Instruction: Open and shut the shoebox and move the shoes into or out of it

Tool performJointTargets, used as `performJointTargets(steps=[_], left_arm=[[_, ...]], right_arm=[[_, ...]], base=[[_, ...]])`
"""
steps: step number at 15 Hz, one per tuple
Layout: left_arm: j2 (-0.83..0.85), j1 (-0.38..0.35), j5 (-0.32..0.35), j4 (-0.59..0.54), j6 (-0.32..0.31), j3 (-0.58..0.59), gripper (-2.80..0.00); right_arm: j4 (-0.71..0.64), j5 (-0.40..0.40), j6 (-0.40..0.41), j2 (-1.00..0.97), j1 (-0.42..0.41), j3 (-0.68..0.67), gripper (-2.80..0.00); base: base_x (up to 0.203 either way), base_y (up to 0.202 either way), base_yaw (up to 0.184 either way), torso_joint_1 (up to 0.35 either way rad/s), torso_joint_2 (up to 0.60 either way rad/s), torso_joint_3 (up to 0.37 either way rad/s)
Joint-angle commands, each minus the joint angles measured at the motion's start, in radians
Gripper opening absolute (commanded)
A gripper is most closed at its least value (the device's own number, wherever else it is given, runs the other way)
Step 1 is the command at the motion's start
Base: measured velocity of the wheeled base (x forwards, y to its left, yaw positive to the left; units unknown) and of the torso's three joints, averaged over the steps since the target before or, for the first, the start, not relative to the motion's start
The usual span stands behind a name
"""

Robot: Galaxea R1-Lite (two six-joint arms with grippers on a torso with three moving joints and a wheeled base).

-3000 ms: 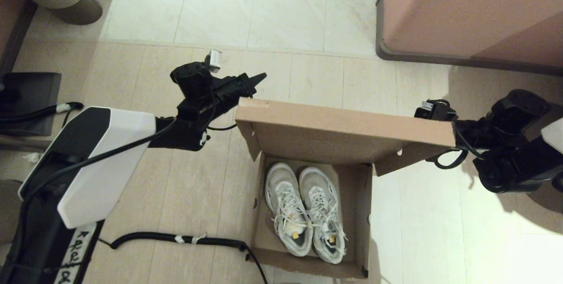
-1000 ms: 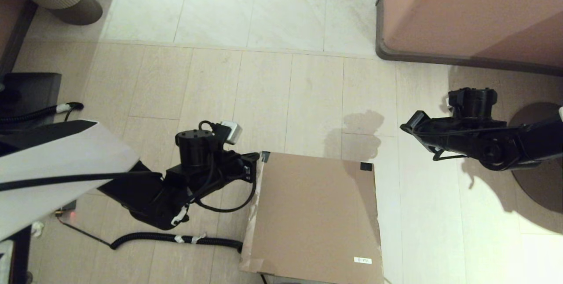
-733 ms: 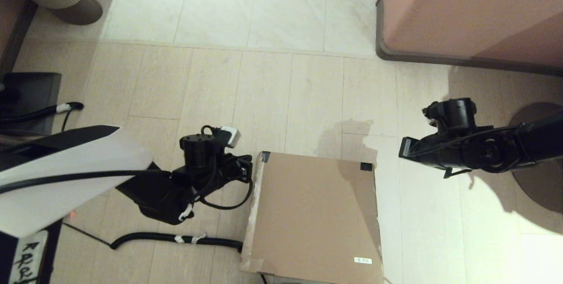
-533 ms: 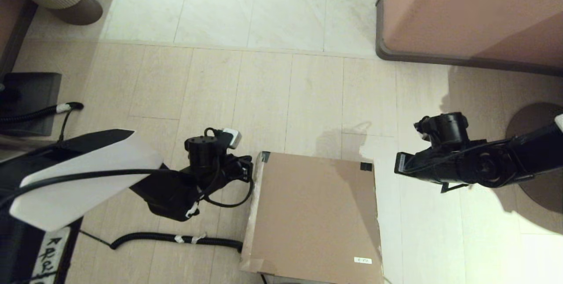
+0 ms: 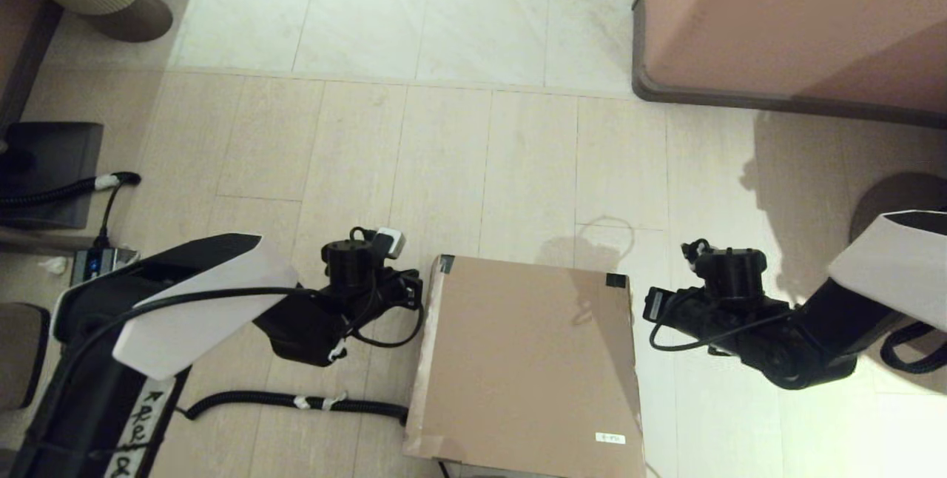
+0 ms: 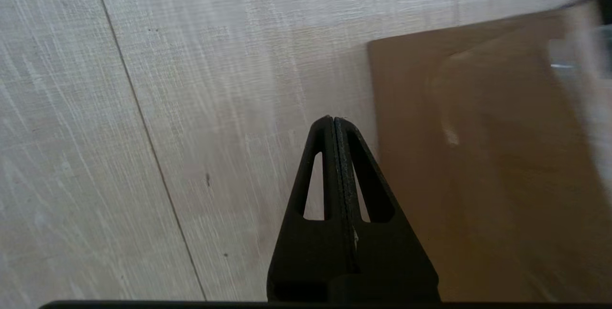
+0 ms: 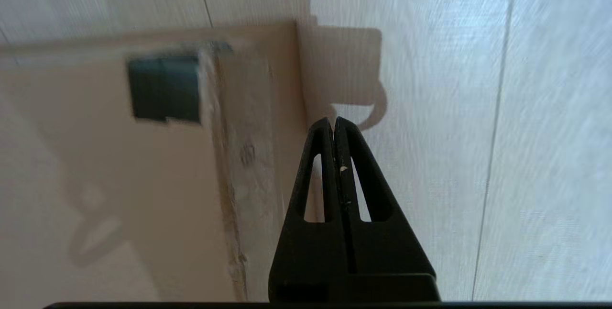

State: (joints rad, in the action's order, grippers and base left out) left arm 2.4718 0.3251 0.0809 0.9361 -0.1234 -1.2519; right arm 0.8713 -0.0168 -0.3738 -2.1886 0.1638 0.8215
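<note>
A: Start at the left gripper [image 6: 333, 120]: its two black fingers are pressed flat together, nothing between them, tip low over the pale floor [image 5: 481, 152] just beside the shoebox's [image 5: 527, 359] left wall.

B: And across from it, the right gripper [image 7: 333, 120], same story: fingers squeezed tight with nothing in them, tip just off the box's right side near the far corner.

A: From the head view both grippers flank the far end of the box, left gripper [image 5: 416, 287] on one side, right gripper [image 5: 651, 308] on the other. Whether either touches the cardboard, I can't tell.

B: The shoebox sits on the floor right in front of the robot, lid down flat. Black tape [image 5: 615, 280] marks its far right corner, another black patch [image 5: 445, 264] the far left, and a small white sticker [image 5: 610, 438] sits near the close right corner.

A: The left lid edge looks frayed, with pale tape along it. The shoes are out of sight with the lid shut.

B: Further out, a black corrugated cable [image 5: 296, 402] runs along the floor to the box's left. A large pinkish-brown furniture block [image 5: 792, 19] stands at the far right.
</note>
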Motion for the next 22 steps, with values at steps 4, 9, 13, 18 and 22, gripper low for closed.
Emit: performJointTargets(steps=[4,9,13,18,22], left_arm=[[0.069,0.0,-0.004,-0.048,-0.001,-0.094,-2.8],[0.122,0.001,-0.004,-0.15,-0.001,-0.225,-2.8],[0.152,0.003,-0.003,-0.219,0.0,-0.359,-2.8],[0.196,0.011,-0.003,-0.324,0.004,-0.558,-2.8],[0.219,0.014,0.001,-0.393,0.005,-0.673,-2.8]], right_arm=[[0.004,0.004,-0.002,-0.079,0.031,0.009,-2.8],[-0.045,0.006,-0.008,-0.127,0.049,0.092,-2.8],[-0.159,0.013,-0.016,-0.125,0.055,0.223,-2.8],[-0.273,0.032,-0.032,-0.132,0.056,0.349,-2.8],[-0.318,0.034,-0.045,-0.154,0.056,0.421,-2.8]], base=[[0.0,0.0,0.0,0.0,0.0,0.0],[0.0,0.0,0.0,0.0,0.0,0.0],[0.0,0.0,0.0,0.0,0.0,0.0],[0.0,0.0,0.0,0.0,0.0,0.0],[0.0,0.0,0.0,0.0,0.0,0.0]])
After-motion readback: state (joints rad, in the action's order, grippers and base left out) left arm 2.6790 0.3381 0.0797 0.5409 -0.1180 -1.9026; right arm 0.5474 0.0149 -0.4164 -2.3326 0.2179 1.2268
